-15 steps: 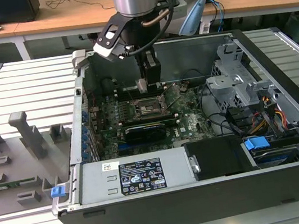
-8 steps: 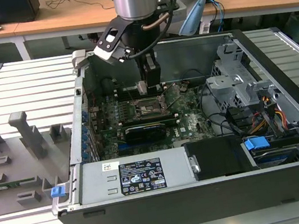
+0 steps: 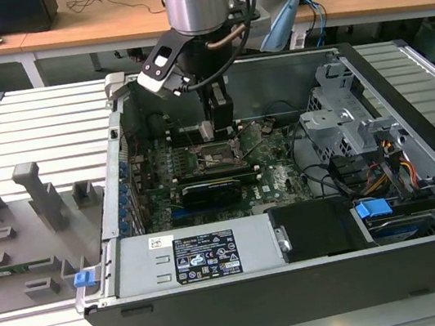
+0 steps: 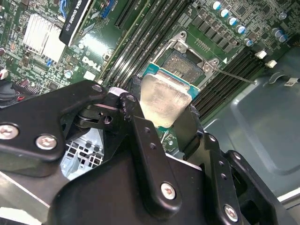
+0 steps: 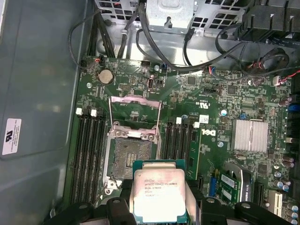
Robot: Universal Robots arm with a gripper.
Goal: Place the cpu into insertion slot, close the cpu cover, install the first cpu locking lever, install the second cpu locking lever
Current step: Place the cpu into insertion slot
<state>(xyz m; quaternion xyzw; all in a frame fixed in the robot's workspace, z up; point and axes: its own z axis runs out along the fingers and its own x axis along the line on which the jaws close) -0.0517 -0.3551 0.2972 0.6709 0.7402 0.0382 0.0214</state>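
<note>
While the gripper (image 3: 223, 127) hangs inside the open computer case (image 3: 304, 291), toward its far wall in the exterior view, its fingers (image 4: 187, 129) are clamped on two opposite edges of the cpu (image 5: 159, 194), silver face showing. The cpu is held close above the bare insertion slot (image 5: 131, 157), not seated. The cpu cover (image 5: 136, 110) stands flipped open.

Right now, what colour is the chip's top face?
The chip is silver-grey with a teal rim, clearest in the first wrist view.
</note>
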